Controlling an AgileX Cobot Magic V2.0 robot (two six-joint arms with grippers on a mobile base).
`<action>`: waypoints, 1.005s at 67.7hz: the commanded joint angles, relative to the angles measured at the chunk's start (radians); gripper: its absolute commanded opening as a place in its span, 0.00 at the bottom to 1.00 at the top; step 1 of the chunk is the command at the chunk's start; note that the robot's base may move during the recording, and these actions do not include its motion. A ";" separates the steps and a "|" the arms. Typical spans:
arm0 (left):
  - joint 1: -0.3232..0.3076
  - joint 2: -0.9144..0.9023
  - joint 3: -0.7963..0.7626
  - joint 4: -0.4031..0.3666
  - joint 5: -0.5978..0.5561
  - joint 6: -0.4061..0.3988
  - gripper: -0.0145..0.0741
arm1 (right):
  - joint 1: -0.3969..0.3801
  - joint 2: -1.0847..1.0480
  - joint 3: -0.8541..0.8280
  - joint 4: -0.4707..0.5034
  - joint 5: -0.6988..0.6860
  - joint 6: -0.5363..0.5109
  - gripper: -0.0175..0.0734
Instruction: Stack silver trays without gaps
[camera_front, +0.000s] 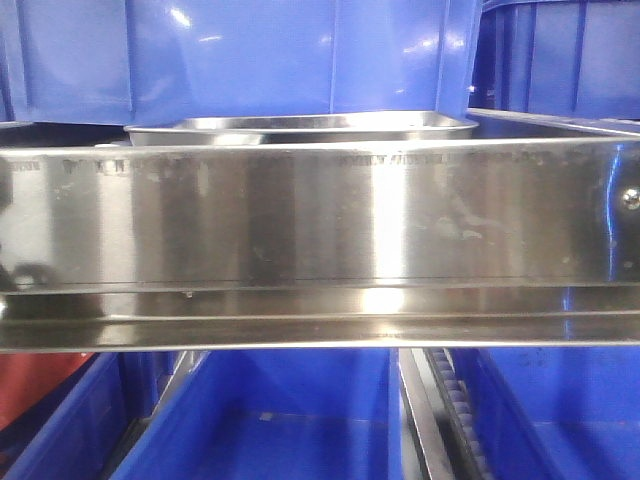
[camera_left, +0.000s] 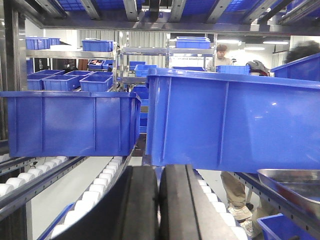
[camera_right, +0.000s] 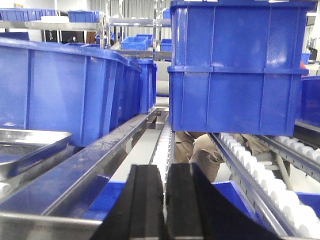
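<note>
Tray (camera_left: 295, 184) sits ahead-right of the closed left tool (camera_left: 159, 174); right tool (camera_right: 165, 171) likewise closed.

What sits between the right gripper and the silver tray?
A steel rail, running between right gripper and silver tray; seen in the right wrist view.

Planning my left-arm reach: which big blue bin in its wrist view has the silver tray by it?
The right-hand bin; the tray shows below its lower right corner, unlike the left bin.
</note>
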 joint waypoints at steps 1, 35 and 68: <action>-0.006 -0.003 -0.003 -0.001 -0.038 -0.001 0.16 | 0.002 -0.003 0.000 0.000 -0.078 -0.003 0.17; -0.006 0.177 -0.484 0.049 0.603 -0.003 0.16 | 0.004 0.156 -0.483 0.000 0.418 -0.003 0.17; -0.006 0.536 -0.655 0.035 0.714 -0.003 0.16 | 0.004 0.597 -0.780 0.009 0.797 0.005 0.17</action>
